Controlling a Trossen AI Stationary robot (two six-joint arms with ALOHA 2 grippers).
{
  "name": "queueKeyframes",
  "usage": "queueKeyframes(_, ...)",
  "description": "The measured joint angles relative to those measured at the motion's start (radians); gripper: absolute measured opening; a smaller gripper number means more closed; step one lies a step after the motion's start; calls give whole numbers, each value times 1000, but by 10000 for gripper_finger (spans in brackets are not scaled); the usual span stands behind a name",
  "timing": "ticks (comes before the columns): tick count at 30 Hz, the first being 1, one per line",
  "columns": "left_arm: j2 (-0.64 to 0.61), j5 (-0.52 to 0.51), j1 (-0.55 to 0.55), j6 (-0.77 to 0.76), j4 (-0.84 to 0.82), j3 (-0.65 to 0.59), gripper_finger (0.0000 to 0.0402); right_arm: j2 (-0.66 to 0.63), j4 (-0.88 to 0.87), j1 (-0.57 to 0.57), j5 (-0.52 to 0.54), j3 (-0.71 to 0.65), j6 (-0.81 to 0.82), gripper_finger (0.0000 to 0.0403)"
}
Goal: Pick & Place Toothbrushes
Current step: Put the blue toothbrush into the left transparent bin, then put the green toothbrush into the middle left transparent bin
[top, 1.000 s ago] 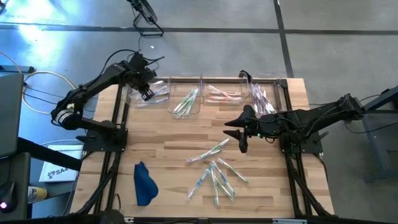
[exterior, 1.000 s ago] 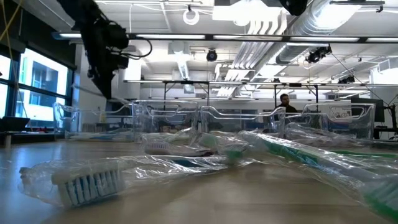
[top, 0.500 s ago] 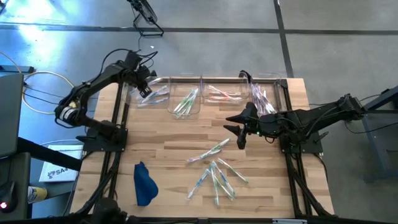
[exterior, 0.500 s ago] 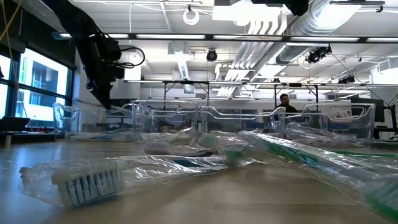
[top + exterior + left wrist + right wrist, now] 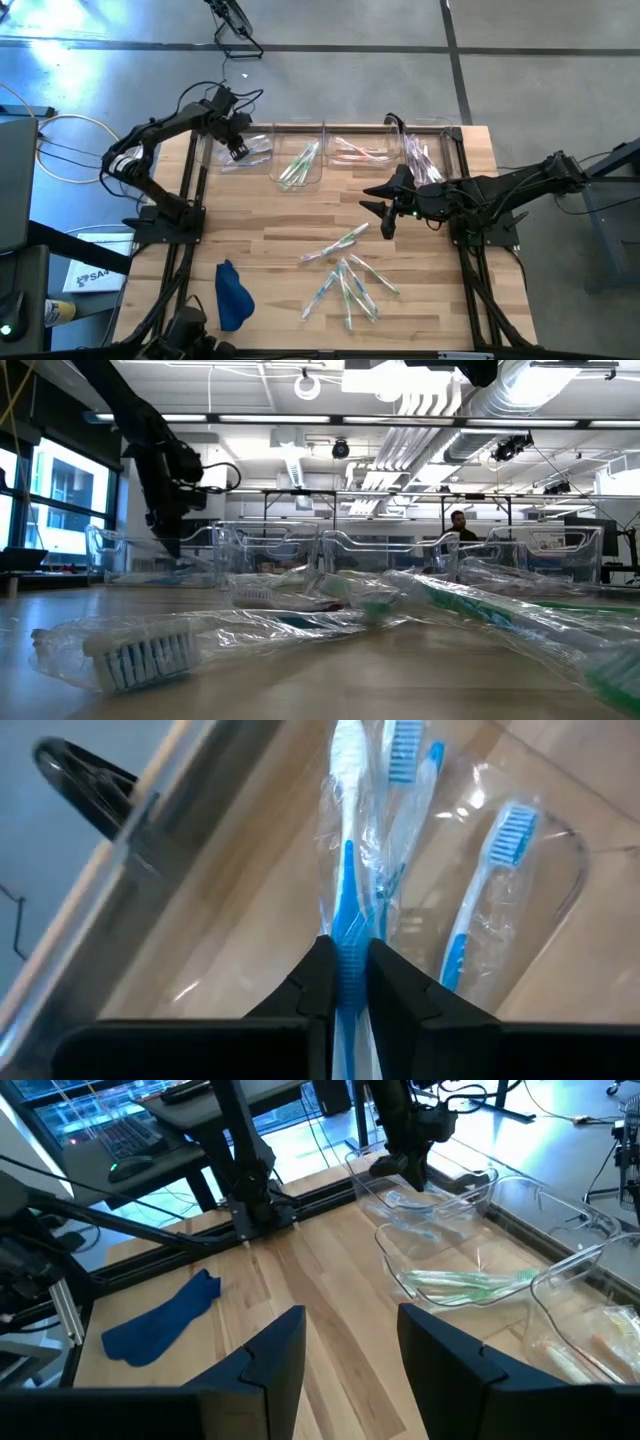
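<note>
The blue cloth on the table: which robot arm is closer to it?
Left, narrowly. The left gripper is over the far-left bin, straight up-table from the blue cloth; the right gripper hovers mid-table, off to the cloth's right.

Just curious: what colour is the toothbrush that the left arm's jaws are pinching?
Blue handle, white head: the toothbrush in the left gripper. Left wrist view shows it best.

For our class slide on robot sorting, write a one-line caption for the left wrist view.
Left gripper shut on a blue toothbrush in its clear wrapper, held over a clear bin containing more blue toothbrushes.
</note>
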Motion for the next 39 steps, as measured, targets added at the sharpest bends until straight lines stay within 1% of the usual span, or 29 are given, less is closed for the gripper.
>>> queueKeyframes(7,35,-1,0,-2,1,0,33,0,0,0,0,0,3,152)
queueKeyframes(10,35,-3,0,-8,9,0,44,0,0,0,0,0,3,152)
queueKeyframes(13,35,-3,0,-9,8,0,68,0,0,0,0,0,3,152)
queueKeyframes(20,35,-3,0,-9,9,0,139,0,-1,0,0,0,0,152)
queueKeyframes(23,35,-3,0,-9,9,0,158,0,0,0,0,0,0,152)
queueKeyframes(26,35,-4,0,-9,14,0,164,0,-1,0,0,0,0,152)
queueKeyframes(33,35,-4,0,-11,16,0,166,0,0,0,0,0,0,152)
queueKeyframes(39,35,-4,0,-16,68,0,166,0,0,0,0,0,1,152)
